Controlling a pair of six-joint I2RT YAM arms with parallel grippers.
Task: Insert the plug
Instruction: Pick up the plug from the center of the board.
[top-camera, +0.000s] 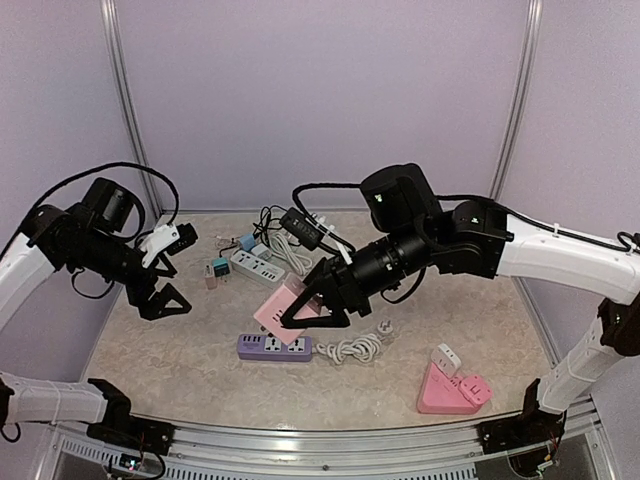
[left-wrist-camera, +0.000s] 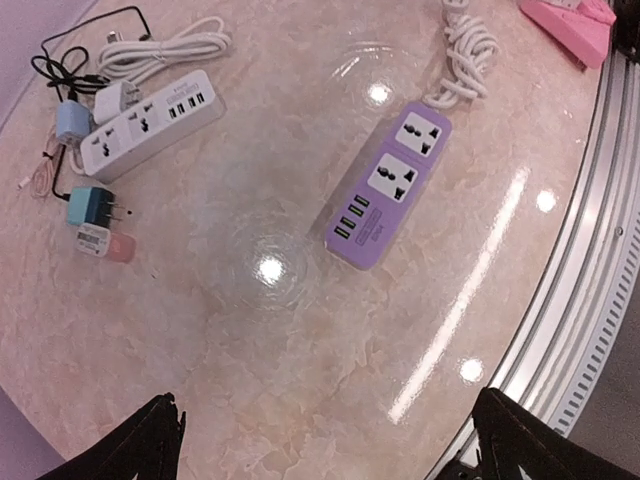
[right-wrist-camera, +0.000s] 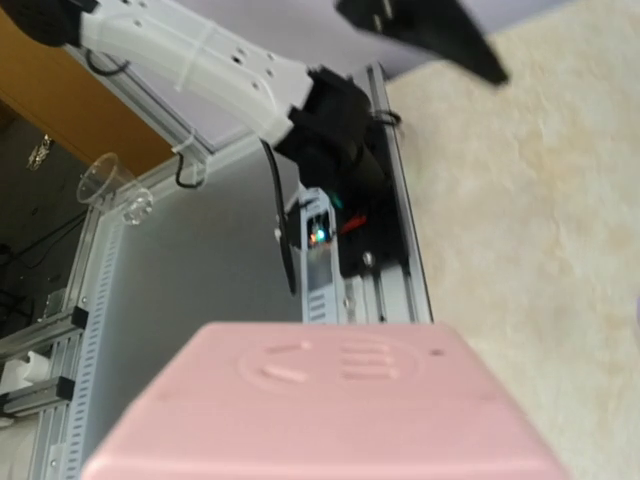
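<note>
The pink plug (top-camera: 283, 303) hangs tilted high up, well clear of the purple power strip (top-camera: 274, 347), clamped between the fingers of your right hand (top-camera: 298, 302). Its prongs are hidden, so you cannot confirm which way they face. Level the plug first, then line it up over one of the strip's two universal sockets, which the left wrist view shows plainly. Lower slowly and press straight down; the strip lies loose on the desk (top-camera: 180, 370) and may slide. Your left hand (top-camera: 168, 305), spread wide and empty, hovers well to the left and could pin the strip.
</note>
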